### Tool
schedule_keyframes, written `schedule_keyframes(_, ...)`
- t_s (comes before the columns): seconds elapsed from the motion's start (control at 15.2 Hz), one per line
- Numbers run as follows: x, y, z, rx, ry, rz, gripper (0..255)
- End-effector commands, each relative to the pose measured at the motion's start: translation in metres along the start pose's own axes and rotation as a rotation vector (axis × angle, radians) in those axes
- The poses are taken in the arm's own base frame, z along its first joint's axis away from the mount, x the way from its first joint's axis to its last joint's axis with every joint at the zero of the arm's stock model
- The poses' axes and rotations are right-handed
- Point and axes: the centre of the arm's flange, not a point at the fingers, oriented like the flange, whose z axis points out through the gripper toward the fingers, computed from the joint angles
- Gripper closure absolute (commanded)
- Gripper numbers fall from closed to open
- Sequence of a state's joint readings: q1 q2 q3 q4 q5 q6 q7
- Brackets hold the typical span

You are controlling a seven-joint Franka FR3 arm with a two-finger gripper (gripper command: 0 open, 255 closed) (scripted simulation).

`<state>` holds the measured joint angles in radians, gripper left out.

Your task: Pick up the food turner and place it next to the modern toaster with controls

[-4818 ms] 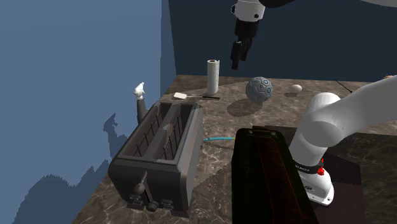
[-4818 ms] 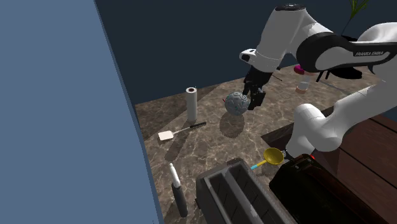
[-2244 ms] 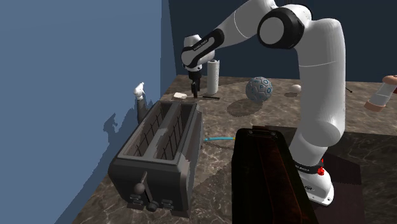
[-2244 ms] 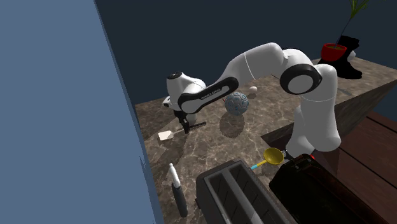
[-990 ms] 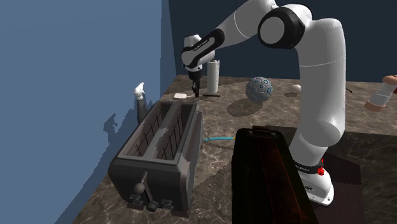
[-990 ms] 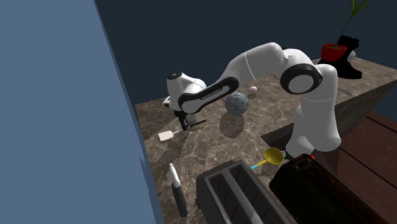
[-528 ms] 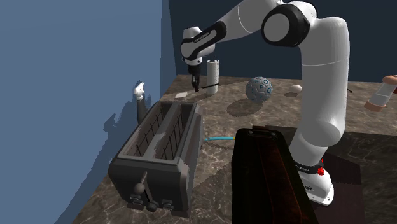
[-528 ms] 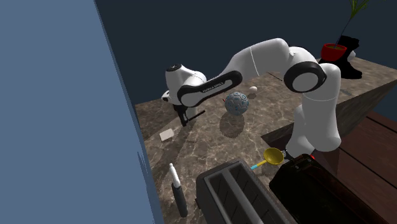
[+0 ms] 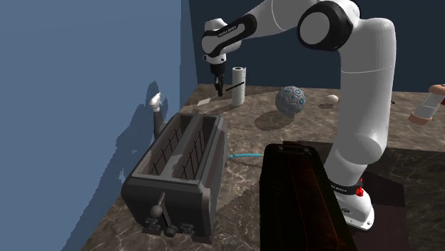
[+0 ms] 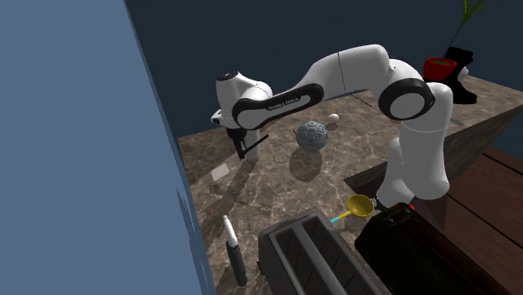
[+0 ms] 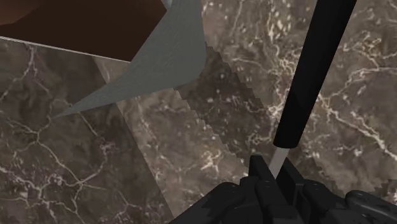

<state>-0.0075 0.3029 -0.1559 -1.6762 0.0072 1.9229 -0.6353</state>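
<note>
Clamped on the food turner [image 9: 234, 87], my gripper [image 9: 219, 88] hangs over the far end of the brown veined marble counter [image 9: 249, 139], at the shoulder view's left. The slim black handle crosses a white cylindrical paper roll [image 9: 238, 75].

In the second exterior view the turner [image 10: 256, 141] rides clear of the marble, its handle pointing toward a faceted grey ball [image 10: 311, 135].

At the wrist, my two black fingers [image 11: 257, 168] pinch its thin pale shank. The round, matt handle [image 11: 312, 76] runs out over the stone.
</note>
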Motion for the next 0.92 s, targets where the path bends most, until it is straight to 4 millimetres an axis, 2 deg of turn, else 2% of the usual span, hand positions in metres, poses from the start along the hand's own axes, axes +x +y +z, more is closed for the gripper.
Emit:
schedule_keyframes(0.0, -0.001, 0.0, -0.01, 0.0, 0.0, 0.0, 255)
schedule_keyframes(0.86, -0.006, 0.0, -0.078, 0.0, 0.0, 0.0, 255)
